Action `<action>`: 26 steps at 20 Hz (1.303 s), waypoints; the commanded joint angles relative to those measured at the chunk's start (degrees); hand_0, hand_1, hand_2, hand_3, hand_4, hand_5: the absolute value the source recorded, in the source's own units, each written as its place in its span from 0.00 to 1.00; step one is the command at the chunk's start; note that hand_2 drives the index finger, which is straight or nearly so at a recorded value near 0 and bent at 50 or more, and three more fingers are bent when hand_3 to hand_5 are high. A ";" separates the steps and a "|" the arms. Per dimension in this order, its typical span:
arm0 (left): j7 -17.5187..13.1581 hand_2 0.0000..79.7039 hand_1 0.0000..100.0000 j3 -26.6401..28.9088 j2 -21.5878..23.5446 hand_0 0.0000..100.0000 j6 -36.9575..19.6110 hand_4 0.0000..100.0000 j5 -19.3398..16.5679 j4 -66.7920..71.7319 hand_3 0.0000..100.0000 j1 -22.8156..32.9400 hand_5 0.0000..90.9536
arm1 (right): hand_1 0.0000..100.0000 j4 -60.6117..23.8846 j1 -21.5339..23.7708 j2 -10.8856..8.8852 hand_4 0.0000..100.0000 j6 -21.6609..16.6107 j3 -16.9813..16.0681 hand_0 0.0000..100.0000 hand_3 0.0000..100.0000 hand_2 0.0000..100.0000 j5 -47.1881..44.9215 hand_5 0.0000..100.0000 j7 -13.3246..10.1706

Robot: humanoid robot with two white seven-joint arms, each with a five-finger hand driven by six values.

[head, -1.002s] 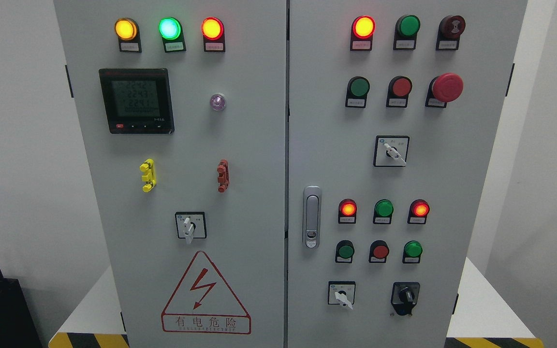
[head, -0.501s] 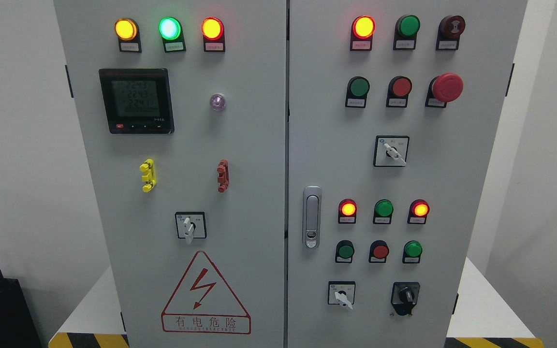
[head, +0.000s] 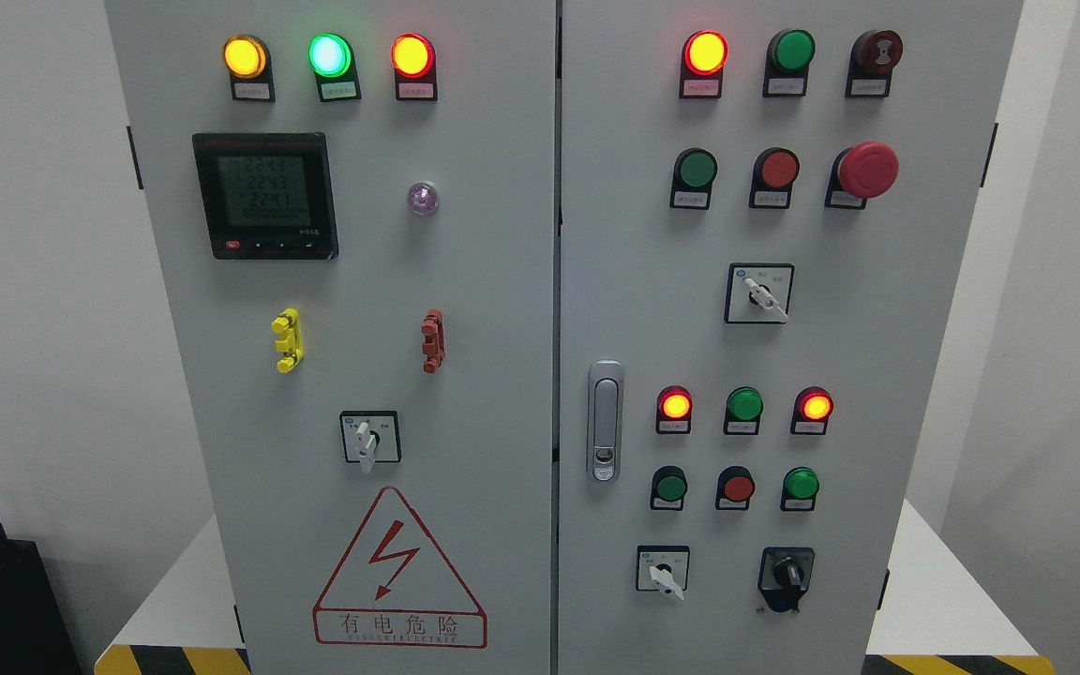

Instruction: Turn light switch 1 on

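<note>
Facing a grey cabinet (head: pixel 502 281) with two doors. On the left door, three lit lamps over a meter (head: pixel 264 195), and lower down a white switch (head: pixel 370 438) just above a warning triangle (head: pixel 398 572). On the right door, beside the door handle (head: pixel 605 421), an upper switch (head: pixel 758 293), a lower switch (head: pixel 662 570) and a black switch (head: pixel 786 574). Labels too small to read; cannot tell which is switch 1. No hands in view, so cannot tell how the fingers stand.
</note>
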 commanded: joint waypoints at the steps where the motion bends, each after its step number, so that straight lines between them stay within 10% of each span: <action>1: 0.30 0.07 0.15 13.20 -1.05 0.32 -0.28 0.32 -0.44 -20.66 0.27 1.60 0.01 | 0.39 0.00 0.00 0.00 0.00 -0.02 0.62 0.12 0.00 0.00 -0.35 0.00 -0.01; 26: 0.92 0.35 0.29 22.09 -1.05 0.39 -8.01 0.62 -0.09 -55.39 0.55 1.60 0.39 | 0.39 0.00 0.00 0.00 0.00 -0.02 0.62 0.12 0.00 0.00 -0.35 0.00 -0.01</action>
